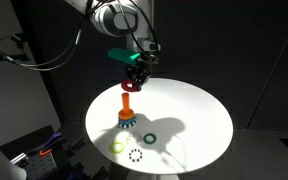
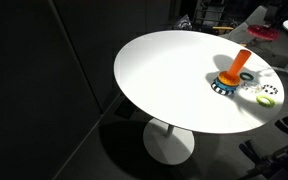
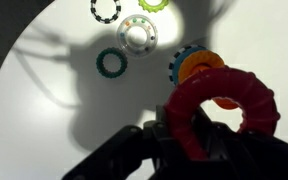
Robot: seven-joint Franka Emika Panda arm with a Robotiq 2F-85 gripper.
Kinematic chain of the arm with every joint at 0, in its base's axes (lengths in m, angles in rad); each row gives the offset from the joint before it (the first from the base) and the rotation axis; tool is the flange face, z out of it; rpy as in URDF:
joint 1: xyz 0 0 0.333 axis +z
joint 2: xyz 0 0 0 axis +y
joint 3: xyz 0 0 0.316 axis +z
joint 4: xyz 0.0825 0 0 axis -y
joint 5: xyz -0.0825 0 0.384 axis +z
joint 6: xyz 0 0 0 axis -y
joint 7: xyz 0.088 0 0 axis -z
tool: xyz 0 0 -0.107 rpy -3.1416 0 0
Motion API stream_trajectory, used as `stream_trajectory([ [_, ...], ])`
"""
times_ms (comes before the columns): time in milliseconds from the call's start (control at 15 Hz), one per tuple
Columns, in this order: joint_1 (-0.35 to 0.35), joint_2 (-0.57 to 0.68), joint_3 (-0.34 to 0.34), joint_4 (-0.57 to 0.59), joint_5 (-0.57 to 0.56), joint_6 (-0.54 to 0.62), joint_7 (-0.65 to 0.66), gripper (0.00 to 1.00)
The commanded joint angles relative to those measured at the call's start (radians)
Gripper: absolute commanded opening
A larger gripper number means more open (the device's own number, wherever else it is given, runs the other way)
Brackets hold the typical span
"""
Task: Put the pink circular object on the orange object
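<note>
Fingers (image 3: 164,138) pinching ring (image 3: 259,100), lower right of wrist view; centre hole over peg (image 3: 196,68), descend straight, release only once threaded.

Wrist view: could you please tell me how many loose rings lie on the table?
4: black-dotted ring and yellow-green ring at the top edge, white ring below them, dark green ring lower-left. More may lie outside the frame.

The arm (image 1: 112,17) hangs down from above; its fingers (image 3: 156,138) seem clamped on the pink circular object (image 3: 254,100).
</note>
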Motion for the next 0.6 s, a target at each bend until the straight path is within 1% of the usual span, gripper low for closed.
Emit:
stream_trajectory([
  [0,-0.010,0.004,-0.004,0.027,0.028,-0.043,-0.048,0.10],
  [533,-0.013,0.008,-0.004,0.028,0.031,-0.049,-0.054,0.10],
])
